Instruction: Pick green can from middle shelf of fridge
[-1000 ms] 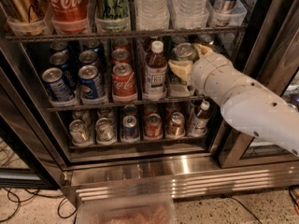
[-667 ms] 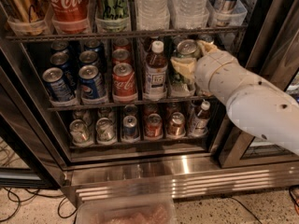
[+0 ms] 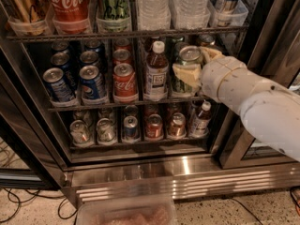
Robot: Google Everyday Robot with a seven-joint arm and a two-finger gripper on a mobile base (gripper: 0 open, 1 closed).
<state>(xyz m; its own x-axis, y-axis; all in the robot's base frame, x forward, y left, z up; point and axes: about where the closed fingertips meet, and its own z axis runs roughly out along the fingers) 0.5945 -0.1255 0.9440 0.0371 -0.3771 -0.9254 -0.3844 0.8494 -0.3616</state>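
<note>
The green can [image 3: 183, 65] stands at the front of the second lane from the right of the middle shelf [image 3: 126, 101] in the fridge [image 3: 140, 165], just right of a tea bottle [image 3: 156, 71]. Its top sits higher than the front cans beside it. My gripper [image 3: 199, 63] reaches in from the right. One pale finger [image 3: 187, 75] lies across the can's front and the other [image 3: 211, 53] is behind its right side, so the gripper is shut on the can. My white arm [image 3: 253, 102] hides the shelf's right end.
Blue cans [image 3: 91, 81] and red cola cans [image 3: 124, 81] fill the left lanes. More cans [image 3: 205, 40] stand behind the green can. Tall cans and water bottles [image 3: 152, 6] stand on the rack above, small cans [image 3: 129, 125] below. A clear tray [image 3: 126, 214] lies on the floor.
The gripper has drawn back a little to the right, still shut on the green can. The can's top has shifted slightly down and to the right with it.
</note>
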